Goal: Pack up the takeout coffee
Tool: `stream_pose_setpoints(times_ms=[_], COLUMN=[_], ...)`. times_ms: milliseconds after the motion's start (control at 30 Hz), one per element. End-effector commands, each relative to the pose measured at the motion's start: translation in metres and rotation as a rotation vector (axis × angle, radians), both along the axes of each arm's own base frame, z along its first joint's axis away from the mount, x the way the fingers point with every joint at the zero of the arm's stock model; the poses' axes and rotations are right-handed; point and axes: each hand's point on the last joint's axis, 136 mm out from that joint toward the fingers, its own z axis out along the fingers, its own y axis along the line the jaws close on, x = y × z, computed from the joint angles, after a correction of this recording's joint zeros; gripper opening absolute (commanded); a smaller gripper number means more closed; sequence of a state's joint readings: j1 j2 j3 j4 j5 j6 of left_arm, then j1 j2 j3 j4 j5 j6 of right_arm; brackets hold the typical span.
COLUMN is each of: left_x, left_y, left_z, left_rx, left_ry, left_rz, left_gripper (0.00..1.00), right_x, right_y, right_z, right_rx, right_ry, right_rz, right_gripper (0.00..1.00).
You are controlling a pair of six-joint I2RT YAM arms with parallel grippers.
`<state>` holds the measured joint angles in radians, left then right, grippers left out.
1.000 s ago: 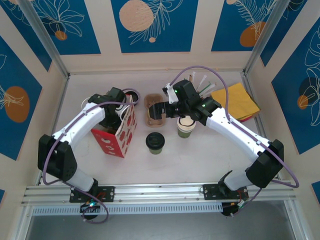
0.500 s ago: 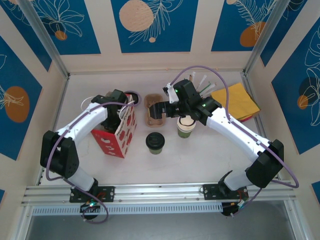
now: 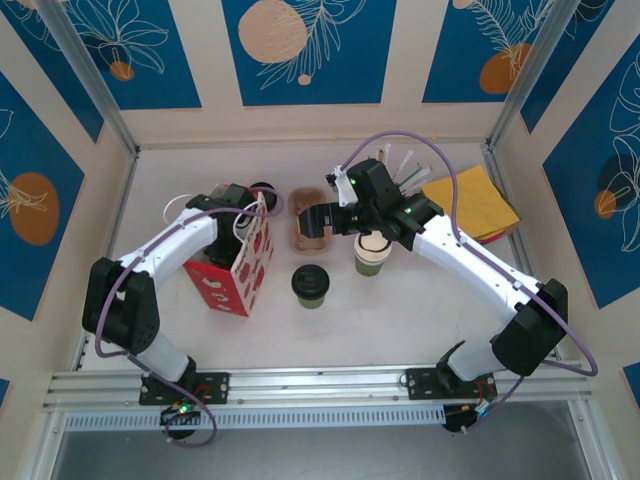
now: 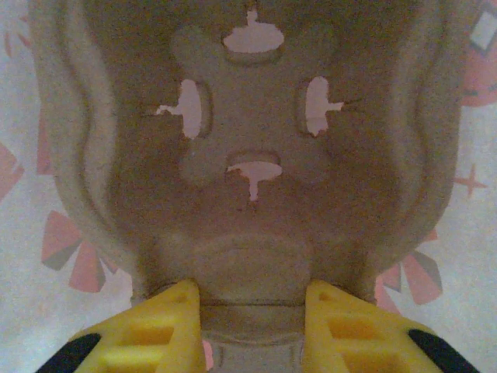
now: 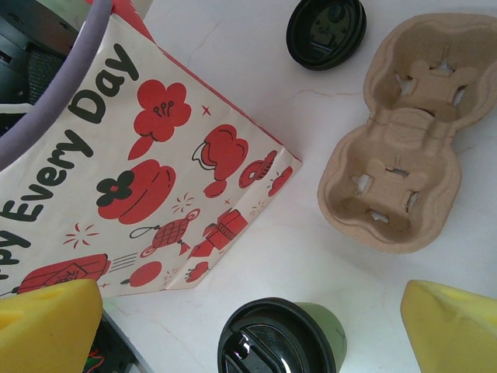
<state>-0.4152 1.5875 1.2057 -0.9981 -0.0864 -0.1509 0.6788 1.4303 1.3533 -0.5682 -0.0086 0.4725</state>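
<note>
Found takeout coffee (image 3: 311, 284) upright on desk (image 3: 400, 320), lid on, between paper bag (image 3: 240, 265) and lidless cup (image 3: 370, 258). Noted left tool (image 4: 252, 330) pinched on rim of pulp carrier (image 4: 256, 155), down inside the bag. Logged right tool (image 5: 248, 330) spread wide, empty, above the other pulp carrier.

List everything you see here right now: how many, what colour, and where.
takeout coffee: one, green with black lid, table centre
paper bag: one, white and red, left of centre
lidless cup: one, green, white inside, right of the coffee
loose lid: one, black, behind the bag
pulp carrier: one, brown, two empty cells, behind the coffee
second pulp carrier: one, brown, printed paper behind it
napkins: stack, yellow and orange, back right
straws or stirrers: several, white and green, back
left gripper: yellow fingers, shut on second pulp carrier
right gripper: yellow fingers, open, by the pulp carrier
</note>
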Motion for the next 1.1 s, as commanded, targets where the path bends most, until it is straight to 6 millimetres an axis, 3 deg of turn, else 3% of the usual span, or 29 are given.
stream_pose_setpoints(times_ms=[0, 200, 733, 1067], left_x=[-0.005, 0.002, 0.015, 0.013], left_y=[0.002, -0.001, -0.031, -0.03], left_z=[-0.009, -0.006, -0.003, -0.011], left_rx=[0.023, 0.019, 0.027, 0.055], left_ry=[0.026, -0.006, -0.071, -0.048], left_rz=[-0.001, -0.017, -0.175, -0.178], left_gripper=[0.27, 0.27, 0.28, 0.27], right_x=[-0.001, -0.001, -0.004, -0.004], right_y=[0.002, 0.0, -0.006, -0.01], right_z=[0.009, 0.009, 0.008, 0.006], right_rx=[0.023, 0.018, 0.003, -0.003], right_ry=[-0.001, -0.003, -0.002, -0.003], right_rz=[0.015, 0.01, -0.004, -0.022], right_gripper=[0.99, 0.99, 0.99, 0.99])
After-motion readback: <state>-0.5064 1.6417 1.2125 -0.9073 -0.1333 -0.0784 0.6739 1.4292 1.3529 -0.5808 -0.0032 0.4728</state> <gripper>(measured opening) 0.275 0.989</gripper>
